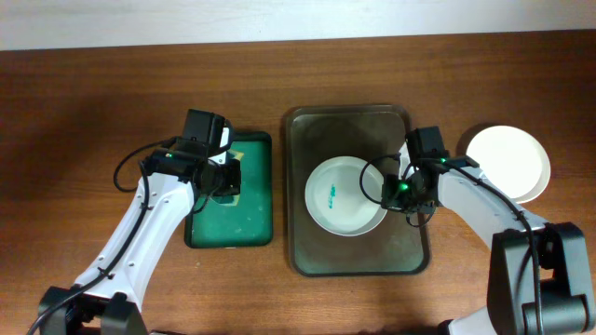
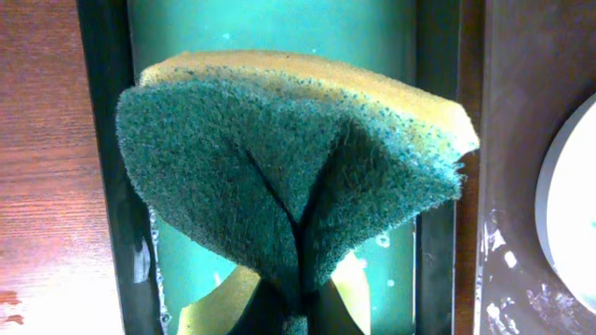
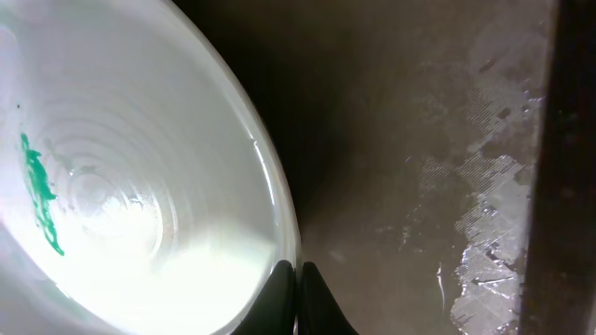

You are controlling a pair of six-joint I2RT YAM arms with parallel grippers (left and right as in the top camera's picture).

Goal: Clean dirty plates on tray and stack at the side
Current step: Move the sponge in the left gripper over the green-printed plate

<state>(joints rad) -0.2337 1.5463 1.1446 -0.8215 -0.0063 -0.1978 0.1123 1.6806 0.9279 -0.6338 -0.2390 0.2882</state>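
Note:
A white plate (image 1: 341,195) with a teal-green smear lies on the dark tray (image 1: 358,256). My right gripper (image 1: 399,191) is shut on its right rim; in the right wrist view the fingers (image 3: 297,279) pinch the rim of the plate (image 3: 121,186), which looks tilted. A clean white plate (image 1: 510,163) lies on the table right of the tray; whether more plates lie under it I cannot tell. My left gripper (image 1: 221,177) is shut on a green-and-yellow sponge (image 2: 289,158), held folded above the green tray (image 2: 279,28).
The small green tray (image 1: 233,209) lies left of the dark tray. The dark tray's floor (image 3: 447,167) shows dried white streaks. Wooden table (image 1: 93,112) surrounds everything.

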